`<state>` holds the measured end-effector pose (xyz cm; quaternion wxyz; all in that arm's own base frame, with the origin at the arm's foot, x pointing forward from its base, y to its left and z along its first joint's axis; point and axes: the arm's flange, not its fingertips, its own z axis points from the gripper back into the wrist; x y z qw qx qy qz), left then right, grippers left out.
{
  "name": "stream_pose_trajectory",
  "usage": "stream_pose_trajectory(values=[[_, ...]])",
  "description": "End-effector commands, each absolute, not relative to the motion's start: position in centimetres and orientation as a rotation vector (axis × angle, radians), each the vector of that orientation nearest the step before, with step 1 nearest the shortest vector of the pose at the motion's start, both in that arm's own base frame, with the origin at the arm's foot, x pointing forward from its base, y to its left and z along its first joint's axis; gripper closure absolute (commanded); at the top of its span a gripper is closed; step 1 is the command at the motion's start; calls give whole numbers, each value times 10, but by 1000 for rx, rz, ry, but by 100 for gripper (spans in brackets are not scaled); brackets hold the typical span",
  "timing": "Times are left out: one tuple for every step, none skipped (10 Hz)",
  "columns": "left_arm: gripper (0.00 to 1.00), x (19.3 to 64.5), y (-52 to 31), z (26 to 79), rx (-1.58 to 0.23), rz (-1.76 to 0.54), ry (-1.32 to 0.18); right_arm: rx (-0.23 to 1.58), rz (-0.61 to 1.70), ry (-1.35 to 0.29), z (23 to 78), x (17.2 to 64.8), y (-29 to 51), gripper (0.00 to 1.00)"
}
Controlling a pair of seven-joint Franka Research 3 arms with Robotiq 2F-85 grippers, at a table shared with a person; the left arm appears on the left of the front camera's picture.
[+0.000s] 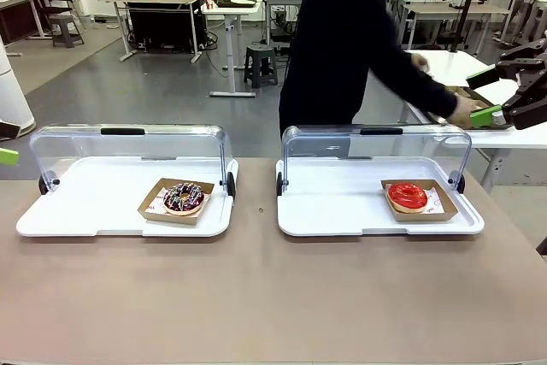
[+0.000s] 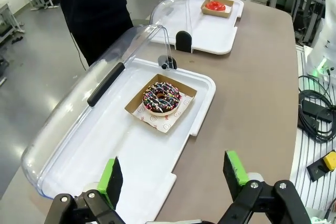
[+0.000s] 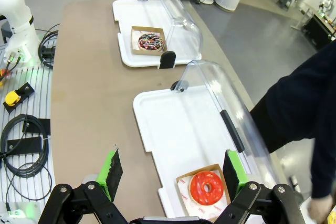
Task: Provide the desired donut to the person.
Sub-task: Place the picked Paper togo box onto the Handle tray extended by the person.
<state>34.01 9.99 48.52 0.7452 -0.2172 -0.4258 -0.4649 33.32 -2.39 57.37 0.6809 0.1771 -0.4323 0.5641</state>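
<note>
Front view, layout: chocolate sprinkled donut point(image 1: 184, 197) in left tray point(image 1: 85, 220); red glazed donut point(image 1: 408, 197) in right tray point(image 1: 342, 224); lids up.
Nearer arm: left hand point(image 2: 173, 179) for the chocolate one, right hand point(image 3: 170, 177) for the red.
Hands: both spread, empty.
Person point(image 1: 342, 40): turned away, choice unclear.

From the front view I see the bare brown surface point(image 1: 256, 297) wide open across the lower frame, with a clear lane between the two white trays point(image 1: 111, 211) point(image 1: 342, 211). Both clear lids point(image 1: 128, 147) point(image 1: 376, 147) stand raised along the far edges, blocking approach from there; near sides are open.
</note>
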Motion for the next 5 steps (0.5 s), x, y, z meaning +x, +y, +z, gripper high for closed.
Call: stream_pose_trajectory(values=[[0, 340, 99, 477, -455, -1008, -976, 403, 1284, -981, 569, 333, -24, 0], [0, 344, 96, 480, -453, -1040, -943, 403, 1284, -981, 569, 333, -24, 0], [0, 340, 100, 485, -475, -1011, -938, 403, 1284, -981, 569, 333, -24, 0], [0, 340, 100, 485, -475, -1011, -938, 403, 1284, -981, 569, 333, -24, 0], [0, 340, 100, 485, -475, -1011, -938, 403, 1284, -981, 569, 333, -24, 0]])
